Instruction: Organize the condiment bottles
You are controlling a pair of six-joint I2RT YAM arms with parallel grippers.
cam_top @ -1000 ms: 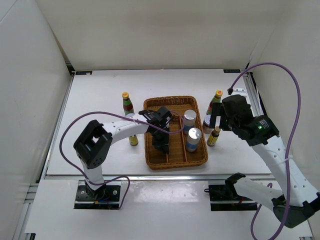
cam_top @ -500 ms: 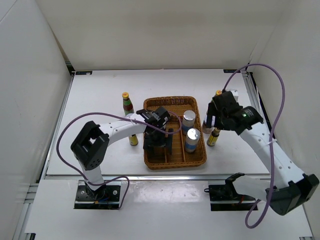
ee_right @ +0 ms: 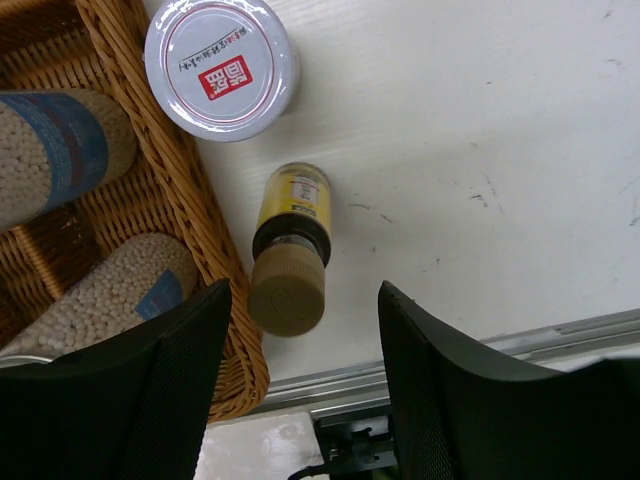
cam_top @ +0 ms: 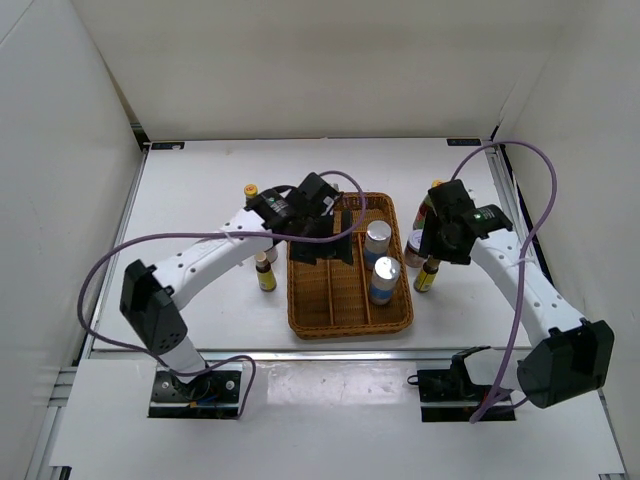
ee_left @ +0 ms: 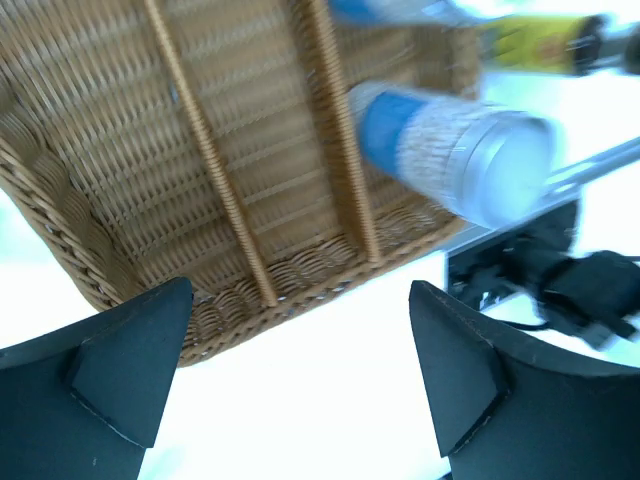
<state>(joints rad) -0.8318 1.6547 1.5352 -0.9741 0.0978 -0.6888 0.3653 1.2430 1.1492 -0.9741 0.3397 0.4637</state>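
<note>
Right wrist: pincer above brown bottle

The divided tray sits mid-table. In its right compartment, the far cylinder stands behind the near cylinder. Just right of the tray stand the right small bottle, then a lidded jar and the right tall bottle behind. Left of the tray, the left tall bottle stands behind the left small bottle.

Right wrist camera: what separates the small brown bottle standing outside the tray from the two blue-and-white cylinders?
Only the wicker tray, namely its side wall, stands between the small brown bottle and the cylinders. The right wrist view shows this.
</note>
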